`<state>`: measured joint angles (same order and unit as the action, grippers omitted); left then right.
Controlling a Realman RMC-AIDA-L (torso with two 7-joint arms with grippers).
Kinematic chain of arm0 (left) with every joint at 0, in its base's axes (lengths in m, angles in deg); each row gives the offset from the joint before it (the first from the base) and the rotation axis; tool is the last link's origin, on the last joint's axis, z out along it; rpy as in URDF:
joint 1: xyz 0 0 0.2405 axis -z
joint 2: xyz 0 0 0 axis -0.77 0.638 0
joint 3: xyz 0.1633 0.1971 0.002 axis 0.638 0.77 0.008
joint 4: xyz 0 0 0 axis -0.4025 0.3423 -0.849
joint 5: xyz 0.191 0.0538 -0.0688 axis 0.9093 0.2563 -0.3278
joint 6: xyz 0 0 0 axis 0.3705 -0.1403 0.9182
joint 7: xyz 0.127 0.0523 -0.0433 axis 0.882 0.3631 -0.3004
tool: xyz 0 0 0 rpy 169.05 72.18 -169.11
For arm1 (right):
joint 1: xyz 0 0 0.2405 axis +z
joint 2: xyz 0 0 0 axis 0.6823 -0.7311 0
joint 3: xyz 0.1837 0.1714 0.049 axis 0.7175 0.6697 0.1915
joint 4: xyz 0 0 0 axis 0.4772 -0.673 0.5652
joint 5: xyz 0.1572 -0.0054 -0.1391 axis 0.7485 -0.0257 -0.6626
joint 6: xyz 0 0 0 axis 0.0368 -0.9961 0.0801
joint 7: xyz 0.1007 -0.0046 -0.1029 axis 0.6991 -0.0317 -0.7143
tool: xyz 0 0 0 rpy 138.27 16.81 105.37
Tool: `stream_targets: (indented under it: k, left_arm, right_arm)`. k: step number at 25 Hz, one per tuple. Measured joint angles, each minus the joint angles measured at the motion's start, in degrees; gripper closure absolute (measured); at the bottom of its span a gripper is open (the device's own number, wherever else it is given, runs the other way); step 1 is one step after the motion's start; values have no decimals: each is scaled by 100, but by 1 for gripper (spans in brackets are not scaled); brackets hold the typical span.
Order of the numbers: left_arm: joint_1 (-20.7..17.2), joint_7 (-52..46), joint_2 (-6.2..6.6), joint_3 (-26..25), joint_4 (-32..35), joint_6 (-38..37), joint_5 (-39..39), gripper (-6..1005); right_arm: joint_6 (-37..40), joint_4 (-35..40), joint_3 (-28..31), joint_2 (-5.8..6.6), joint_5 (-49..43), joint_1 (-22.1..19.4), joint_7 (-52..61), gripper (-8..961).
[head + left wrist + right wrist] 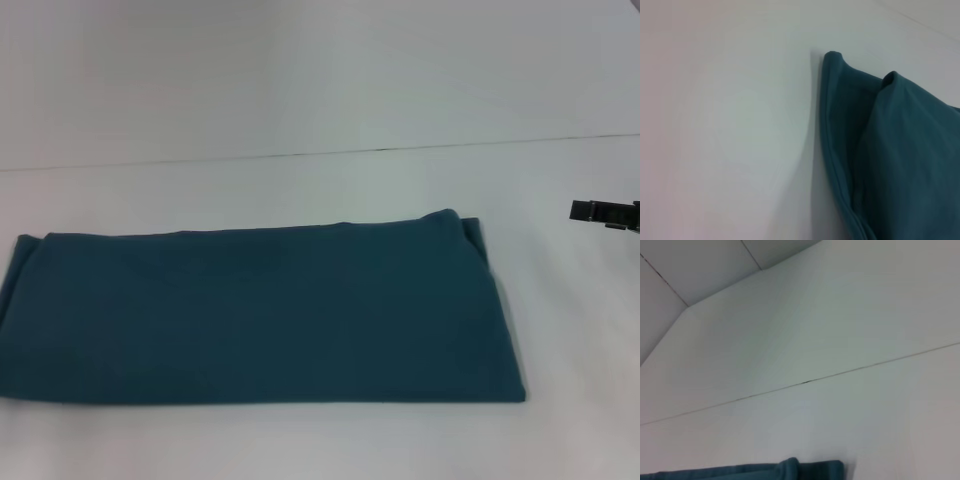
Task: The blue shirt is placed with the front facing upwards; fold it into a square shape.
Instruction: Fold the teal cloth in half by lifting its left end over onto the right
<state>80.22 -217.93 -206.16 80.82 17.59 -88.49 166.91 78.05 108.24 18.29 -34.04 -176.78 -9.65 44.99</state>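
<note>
The white table [300, 120] fills the head view, crossed by a thin seam line well behind the cloth. On it lies one blue shirt [260, 315], already folded into a long flat band that runs from the table's left edge of view to right of centre, plain teal side up with no lettering showing. The left wrist view shows one end of that band, where two layers [900, 150] stack with rounded folded corners. Judging by this shape, the lengthwise folds are done and the crosswise fold is in hand: the next move calls for taking one short end by both corners and carrying it over onto the other end, which should bring the band to a square. One gripper shows, the right gripper [605, 212], hanging well off the shirt's right end and holding nothing; how far its fingers are open I cannot tell. The left gripper is not visible anywhere.
</note>
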Motion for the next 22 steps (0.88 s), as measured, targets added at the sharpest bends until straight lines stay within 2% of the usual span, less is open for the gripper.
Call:
stream_targets:
  k: [4, 6, 10, 13, 16, 17, 19, 22]
  left_arm:
    - [-18, 104, 5, -135, 32, -193, -191, 937]
    - [26, 215, 0, -141, 34, -427, -574, 935]
    - [259, 339, -121, 299, -14, -779, -1619, 930]
    - [622, 358, -373, 1017, -129, -773, -2487, 927]
    - [1125, 411, -667, 1727, -395, -439, -3079, 924]
    - [1279, 441, -726, 1948, -528, -271, -3257, 923]
    - [1681, 604, -776, 2779, -1256, 323, -3901, 921]
    - [2109, 966, -780, 3633, -2332, 1180, -4848, 918]
  right_arm:
    - [-9, -45, -1, -1, 0, 18, -10, 147]
    - [-17, -46, -1, 3, -3, 19, -29, 147]
    - [-21, -53, -1, 2, -4, 17, -60, 147]
    - [-11, -59, -6, -21, -4, 20, -116, 146]
    - [6, -60, -7, -28, -3, 22, -183, 146]
    - [9, -60, -10, -29, -3, 25, -201, 146]
    - [14, -60, -20, -25, -3, 30, -237, 146]
    - [20, -60, -76, -10, -21, 31, -297, 149]
